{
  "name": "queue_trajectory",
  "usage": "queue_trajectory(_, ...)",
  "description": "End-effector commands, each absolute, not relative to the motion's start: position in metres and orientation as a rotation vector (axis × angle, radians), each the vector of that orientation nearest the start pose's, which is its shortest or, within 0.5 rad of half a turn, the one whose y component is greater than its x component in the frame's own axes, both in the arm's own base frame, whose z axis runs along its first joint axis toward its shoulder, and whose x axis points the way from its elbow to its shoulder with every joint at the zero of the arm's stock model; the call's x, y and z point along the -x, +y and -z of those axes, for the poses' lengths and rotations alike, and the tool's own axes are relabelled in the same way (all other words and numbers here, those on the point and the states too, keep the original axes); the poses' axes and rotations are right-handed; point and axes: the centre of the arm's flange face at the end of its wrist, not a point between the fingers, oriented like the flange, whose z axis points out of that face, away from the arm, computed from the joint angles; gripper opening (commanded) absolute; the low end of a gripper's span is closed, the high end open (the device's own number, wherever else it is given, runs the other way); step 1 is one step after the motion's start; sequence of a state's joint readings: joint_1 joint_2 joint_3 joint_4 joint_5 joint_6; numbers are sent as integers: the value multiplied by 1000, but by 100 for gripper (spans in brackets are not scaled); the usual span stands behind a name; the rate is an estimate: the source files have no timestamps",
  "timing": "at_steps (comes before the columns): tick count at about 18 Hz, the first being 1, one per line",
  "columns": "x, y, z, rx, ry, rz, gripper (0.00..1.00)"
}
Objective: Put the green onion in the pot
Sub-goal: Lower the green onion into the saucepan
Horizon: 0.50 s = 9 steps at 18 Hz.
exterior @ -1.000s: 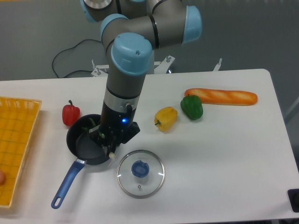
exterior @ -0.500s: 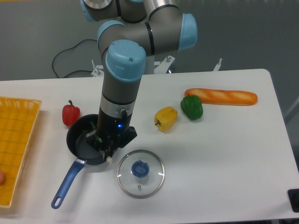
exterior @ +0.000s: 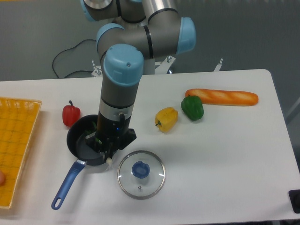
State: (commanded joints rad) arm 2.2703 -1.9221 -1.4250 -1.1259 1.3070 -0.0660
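Observation:
The pot (exterior: 75,136), dark and round with a long blue handle (exterior: 68,183), sits at the left of the white table. My gripper (exterior: 101,146) hangs high over the pot's right half, its fingers well above the rim. It is shut on the green onion (exterior: 96,137). The onion's green leaves show to the left of the fingers over the pot. Its white bulb end pokes out below, at the pot's near right rim. The wrist hides the middle of the stalk.
A round glass lid (exterior: 141,174) with a blue knob lies just right of the pot. A red pepper (exterior: 71,115) stands behind the pot. Further right are a yellow pepper (exterior: 167,119), a green pepper (exterior: 192,108) and a baguette (exterior: 221,97). A yellow basket (exterior: 16,140) fills the left edge.
The arm has shifted a little to the left and lower over the pot, carrying the green onion with it; the white bulb end has dropped toward the near rim.

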Motion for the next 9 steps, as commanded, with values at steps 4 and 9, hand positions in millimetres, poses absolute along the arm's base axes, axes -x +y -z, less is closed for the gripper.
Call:
queue_trajectory(4,292,600,-407,2646,-1009,254,16)
queue_trajectory(9,288,604,-401,2652,-1012,263,19)
